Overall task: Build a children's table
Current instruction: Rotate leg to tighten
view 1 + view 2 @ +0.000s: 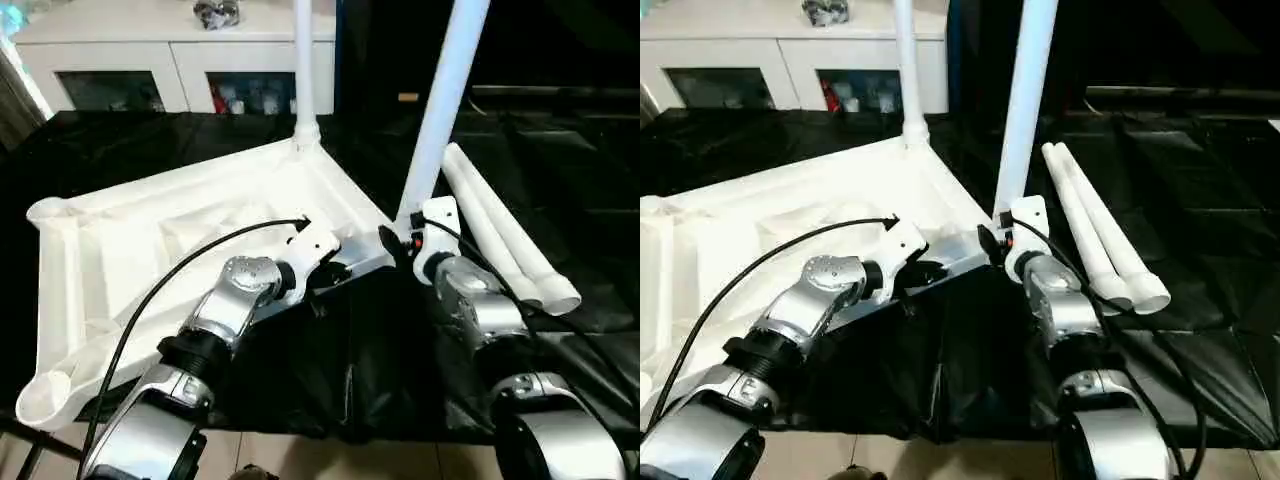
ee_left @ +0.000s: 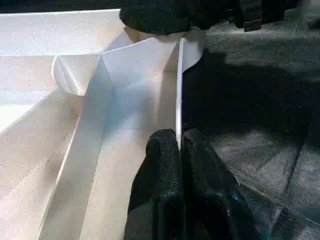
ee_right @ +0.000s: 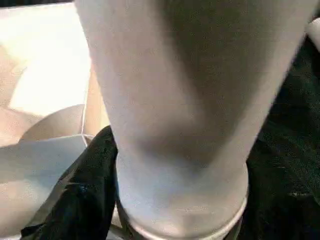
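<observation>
Upturned tabletop (image 1: 200, 215) — two legs (image 1: 440, 110) standing

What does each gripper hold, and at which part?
Left gripper pinches the tabletop by its rim. Right gripper holds a leg near its bottom end.

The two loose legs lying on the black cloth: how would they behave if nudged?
The loose legs are round tubes, so they would probably roll sideways. They look hollow at their open ends, likely light. Their smooth plastic may slip on the black cloth.

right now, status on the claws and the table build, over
Left claw pinching the tabletop rim. Right claw around the near-corner leg at its base. One leg up at far corner, two spare legs lying right, nothing blocking.
</observation>
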`<state>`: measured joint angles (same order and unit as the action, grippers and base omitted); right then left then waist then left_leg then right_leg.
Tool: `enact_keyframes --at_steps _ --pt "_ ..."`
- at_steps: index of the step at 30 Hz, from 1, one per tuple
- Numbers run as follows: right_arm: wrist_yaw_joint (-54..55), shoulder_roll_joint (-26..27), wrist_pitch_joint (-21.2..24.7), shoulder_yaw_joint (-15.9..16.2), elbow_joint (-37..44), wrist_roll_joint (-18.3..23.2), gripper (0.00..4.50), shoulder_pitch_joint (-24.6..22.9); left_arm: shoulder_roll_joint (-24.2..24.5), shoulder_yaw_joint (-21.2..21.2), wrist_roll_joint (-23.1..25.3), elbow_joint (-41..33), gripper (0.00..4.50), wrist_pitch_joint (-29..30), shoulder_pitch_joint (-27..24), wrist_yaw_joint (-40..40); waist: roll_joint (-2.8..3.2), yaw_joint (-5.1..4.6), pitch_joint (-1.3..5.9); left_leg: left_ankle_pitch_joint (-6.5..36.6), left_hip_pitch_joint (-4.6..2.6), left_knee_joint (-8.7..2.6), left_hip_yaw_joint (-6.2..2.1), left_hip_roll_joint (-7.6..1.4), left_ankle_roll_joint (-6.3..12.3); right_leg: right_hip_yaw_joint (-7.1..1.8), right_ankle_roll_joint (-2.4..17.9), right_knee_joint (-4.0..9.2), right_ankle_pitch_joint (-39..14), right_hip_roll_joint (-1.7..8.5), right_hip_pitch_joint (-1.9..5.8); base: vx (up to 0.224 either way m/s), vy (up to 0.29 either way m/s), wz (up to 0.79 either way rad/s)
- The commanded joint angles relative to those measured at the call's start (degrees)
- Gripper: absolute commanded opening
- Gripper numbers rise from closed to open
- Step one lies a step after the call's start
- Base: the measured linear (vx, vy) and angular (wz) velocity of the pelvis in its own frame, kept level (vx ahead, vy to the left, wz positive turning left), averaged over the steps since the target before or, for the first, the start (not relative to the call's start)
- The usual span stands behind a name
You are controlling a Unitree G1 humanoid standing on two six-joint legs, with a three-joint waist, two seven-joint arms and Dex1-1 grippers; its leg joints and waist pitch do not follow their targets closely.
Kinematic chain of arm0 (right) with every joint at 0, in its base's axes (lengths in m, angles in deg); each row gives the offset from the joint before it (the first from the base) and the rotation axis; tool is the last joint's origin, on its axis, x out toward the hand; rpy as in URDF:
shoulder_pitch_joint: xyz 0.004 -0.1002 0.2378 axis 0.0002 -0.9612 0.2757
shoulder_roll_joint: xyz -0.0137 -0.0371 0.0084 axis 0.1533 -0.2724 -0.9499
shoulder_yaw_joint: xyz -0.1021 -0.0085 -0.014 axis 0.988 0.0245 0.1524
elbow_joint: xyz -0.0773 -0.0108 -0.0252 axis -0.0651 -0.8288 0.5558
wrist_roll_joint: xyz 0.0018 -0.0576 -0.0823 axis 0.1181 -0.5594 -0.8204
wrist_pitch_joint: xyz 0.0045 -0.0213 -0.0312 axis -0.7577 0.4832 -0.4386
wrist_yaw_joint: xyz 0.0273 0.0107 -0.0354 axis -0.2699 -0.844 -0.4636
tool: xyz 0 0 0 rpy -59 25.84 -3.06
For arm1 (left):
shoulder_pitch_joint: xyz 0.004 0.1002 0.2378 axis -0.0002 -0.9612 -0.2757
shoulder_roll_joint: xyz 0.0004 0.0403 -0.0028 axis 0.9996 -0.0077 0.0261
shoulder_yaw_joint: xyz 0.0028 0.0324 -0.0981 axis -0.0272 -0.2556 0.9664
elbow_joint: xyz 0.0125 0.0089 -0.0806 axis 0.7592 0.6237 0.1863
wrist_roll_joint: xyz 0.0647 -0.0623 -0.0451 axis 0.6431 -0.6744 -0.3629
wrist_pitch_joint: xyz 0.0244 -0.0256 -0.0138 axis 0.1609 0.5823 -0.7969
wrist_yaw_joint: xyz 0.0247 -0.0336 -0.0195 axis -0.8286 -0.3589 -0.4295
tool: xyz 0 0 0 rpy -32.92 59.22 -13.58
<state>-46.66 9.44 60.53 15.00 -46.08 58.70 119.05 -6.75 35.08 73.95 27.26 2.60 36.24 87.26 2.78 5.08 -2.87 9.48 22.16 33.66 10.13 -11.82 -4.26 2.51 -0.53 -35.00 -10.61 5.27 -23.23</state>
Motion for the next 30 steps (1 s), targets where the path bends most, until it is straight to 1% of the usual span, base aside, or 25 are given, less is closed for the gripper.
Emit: enact_keyframes --at_steps 1,2,3,4,6,7,8,9,10,11,13,14,15,16,17,19,22,23,24,25,26,27,28,29,30 --pt "-4.05 3.47 0.52 2.46 -1.29 1.31 3.58 -0.05 -1.85 1.09 -1.58 -1.39 0.00 -2.05 1.65 -1.81 -0.52 0.01 4.31 9.99 -0.75 -3.57 0.09 -0.38 2.22 -1.24 13.62 3.50 -3.91 2.11 3.02 0.000 0.000 0.00" --pt "-4.05 3.41 0.37 2.53 -1.31 1.16 3.72 -0.04 -1.67 1.01 -1.61 -1.58 0.00 -2.17 1.50 -1.51 -0.41 0.03 4.28 10.20 -0.77 -3.59 0.05 -0.39 2.25 -1.23 13.65 3.51 -4.07 2.13 3.03 0.000 0.000 0.00" --pt "-4.20 2.49 -0.04 3.10 -1.03 0.38 3.86 -0.19 -0.91 0.78 -1.84 -2.13 0.00 -2.72 1.00 -0.19 -0.50 -0.06 4.25 10.34 -0.73 -3.63 0.04 -0.38 2.24 -1.21 13.71 3.54 -4.36 2.10 3.10 0.000 0.000 0.00" --pt "-4.79 0.89 -0.42 3.78 -0.23 -0.47 3.93 -0.62 0.31 0.41 -2.18 -3.17 0.00 -3.84 0.08 1.96 -0.98 -0.11 4.23 10.45 -0.73 -3.65 0.10 -0.39 2.29 -1.22 13.70 3.63 -4.88 2.10 3.10 0.000 0.000 0.00" --pt "-5.44 -0.05 -0.65 3.89 0.27 -0.64 3.93 -0.87 0.99 0.29 -2.42 -3.75 0.00 -4.65 -0.45 3.29 -0.74 -0.17 4.21 10.61 -0.68 -3.65 0.08 -0.48 2.50 -1.25 13.79 3.58 -5.40 2.21 3.10 0.000 0.000 0.00" --pt "-7.34 -1.27 -1.02 4.27 0.99 -0.92 3.93 -1.28 1.70 0.36 -2.67 -4.27 0.00 -5.03 -0.93 4.41 -0.69 -0.11 4.23 10.56 -0.82 -3.61 0.11 -0.52 2.55 -1.28 13.84 3.63 -5.40 2.21 3.01 0.000 0.000 0.00" --pt "-10.02 -2.68 -1.36 4.94 2.16 -1.23 3.93 -1.90 2.46 0.45 -3.04 -4.88 0.00 -5.53 -1.45 5.74 -1.13 -0.15 4.22 10.45 -0.87 -3.58 0.19 -0.56 2.62 -1.28 13.84 3.68 -5.26 2.12 3.09 0.000 0.000 0.00" --pt "-13.66 -4.38 -1.32 5.74 4.02 -1.19 3.93 -2.72 3.37 0.58 -3.63 -5.76 0.00 -5.69 -2.11 7.50 -0.94 0.21 4.23 9.73 -0.75 -3.47 0.20 -0.60 3.24 -1.29 13.93 3.47 -4.30 2.17 3.16 0.000 0.000 0.00" --pt "-15.58 -5.25 -1.17 6.22 5.06 -1.12 3.93 -3.16 3.81 0.64 -3.90 -6.18 0.00 -5.75 -2.42 8.31 -1.01 0.20 4.25 9.49 -0.69 -3.43 0.22 -0.58 3.48 -1.29 13.95 3.40 -3.93 2.11 3.19 0.000 0.000 0.00" --pt "-19.41 -7.03 -1.35 7.18 6.94 -1.46 3.93 -3.97 4.70 0.74 -4.36 -7.03 0.00 -6.10 -3.08 10.15 -0.83 0.27 4.22 9.48 -0.70 -3.42 0.21 -0.63 3.69 -1.24 14.07 3.31 -3.71 2.05 3.14 0.000 0.000 0.00" --pt "-21.27 -8.08 -1.50 7.81 7.85 -1.78 3.93 -4.39 5.21 0.72 -4.67 -7.50 0.00 -6.36 -3.46 11.29 -0.88 0.18 4.16 9.85 -0.70 -3.48 0.20 -0.70 3.83 -1.22 14.05 3.37 -4.20 2.00 3.12 0.000 0.000 0.00" --pt "-23.24 -9.13 -1.30 8.43 8.85 -1.91 3.93 -4.85 5.75 0.60 -4.90 -7.94 0.00 -6.42 -3.82 12.39 -1.00 0.14 4.08 10.54 -0.77 -3.48 0.28 -0.69 3.69 -1.27 14.18 3.50 -5.49 2.02 2.98 0.000 0.000 0.00" --pt "-28.08 -11.70 -0.89 9.95 11.51 -1.47 3.93 -6.02 7.17 0.21 -5.11 -8.62 0.00 -6.93 -4.57 14.91 -1.00 0.14 4.08 10.54 -0.77 -3.48 0.28 -0.69 3.69 -1.27 14.18 3.50 -5.49 2.02 2.98 0.000 0.000 0.00" --pt "-29.25 -12.29 -0.69 10.26 12.13 -1.28 3.93 -6.28 7.50 0.13 -5.13 -8.77 0.00 -7.01 -4.73 15.49 -1.53 0.18 4.04 10.85 -0.78 -3.52 0.32 -0.71 3.73 -1.25 13.96 3.63 -6.23 2.01 3.03 0.000 0.000 0.00" --pt "-32.72 -13.96 -0.10 11.10 14.09 -0.67 3.93 -7.10 8.46 -0.09 -5.12 -9.21 0.00 -7.19 -5.16 17.00 -1.30 0.39 4.02 10.43 -0.76 -3.45 0.32 -0.86 4.05 -1.36 13.74 3.50 -6.57 2.12 2.98 0.000 0.000 0.00" --pt "-36.36 -15.62 0.72 11.77 16.31 0.13 3.93 -7.92 9.57 -0.21 -5.49 -9.82 0.00 -7.35 -5.65 18.87 -1.58 0.56 3.99 10.48 -0.71 -3.46 0.32 -0.87 4.36 -1.31 13.50 3.51 -7.18 2.11 3.00 0.000 0.000 0.00" --pt "-40.68 -17.41 1.33 12.39 19.05 1.25 3.93 -8.96 10.97 -0.31 -6.22 -11.05 0.00 -6.68 -6.35 21.29 -1.51 0.64 3.99 10.23 -0.73 -3.43 0.34 -0.94 4.54 -1.33 13.76 3.45 -7.29 2.14 2.84 0.000 0.000 0.00" --pt "-45.55 -19.10 2.86 13.02 21.46 2.98 3.93 -9.81 12.63 -0.70 -6.93 -12.64 0.00 -5.69 -7.20 24.46 -1.76 0.66 3.92 10.51 -0.74 -3.50 0.31 -0.93 4.62 -1.29 13.78 3.44 -8.00 2.09 2.89 0.000 0.000 0.00" --pt "-45.55 -19.10 2.86 13.02 21.46 2.98 3.93 -9.81 12.63 -0.70 -6.93 -12.64 0.00 -5.69 -7.20 24.46 -1.67 0.78 3.98 10.31 -0.77 -3.52 0.25 -1.05 4.67 -1.33 13.79 3.39 -8.03 2.23 2.90 0.000 0.000 0.00" --pt "-46.25 -19.39 2.92 13.22 21.76 3.08 3.76 -9.93 12.89 -0.74 -7.06 -12.90 0.00 -5.54 -7.35 24.95 -1.56 0.74 3.93 10.41 -0.80 -3.51 0.30 -1.13 4.62 -1.35 13.88 3.41 -8.02 2.19 2.68 0.000 0.000 0.00" --pt "-47.48 -20.02 3.52 13.84 22.30 3.17 3.76 -10.17 13.29 -0.82 -7.32 -13.33 0.00 -5.28 -7.58 25.80 -1.65 0.83 3.90 10.42 -0.87 -3.50 0.35 -1.05 4.50 -1.35 14.06 3.46 -8.12 2.09 2.57 0.000 0.000 0.00" --pt "-48.16 -20.28 3.68 14.13 22.56 3.26 3.54 -10.33 13.44 -0.84 -7.40 -13.53 0.00 -5.12 -7.68 26.09 -1.63 0.89 3.88 10.43 -0.88 -3.51 0.34 -1.05 4.43 -1.37 14.16 3.44 -8.12 2.11 2.60 0.000 0.000 0.00" --pt "-48.38 -20.37 3.68 14.25 22.69 3.18 3.54 -10.44 13.62 -0.86 -7.53 -13.79 0.00 -5.02 -7.87 26.56 -1.63 0.98 3.88 10.46 -0.89 -3.52 0.34 -1.11 4.35 -1.38 14.23 3.44 -8.09 2.17 2.62 0.000 0.000 0.00" --pt "-48.48 -20.22 3.72 14.21 22.76 3.25 3.39 -10.48 13.85 -0.95 -7.67 -14.09 0.00 -4.67 -8.10 27.17 -1.64 1.10 3.91 10.36 -0.84 -3.52 0.31 -1.08 4.15 -1.40 14.27 3.36 -7.93 2.21 2.60 0.000 0.000 0.00" --pt "-48.66 -20.11 4.03 14.20 23.01 3.30 3.39 -10.53 14.02 -1.10 -7.76 -14.27 0.00 -4.51 -8.26 27.66 -1.61 1.15 3.90 10.46 -0.88 -3.51 0.32 -1.06 4.05 -1.40 14.27 3.40 -8.02 2.20 2.55 0.000 0.000 0.00"
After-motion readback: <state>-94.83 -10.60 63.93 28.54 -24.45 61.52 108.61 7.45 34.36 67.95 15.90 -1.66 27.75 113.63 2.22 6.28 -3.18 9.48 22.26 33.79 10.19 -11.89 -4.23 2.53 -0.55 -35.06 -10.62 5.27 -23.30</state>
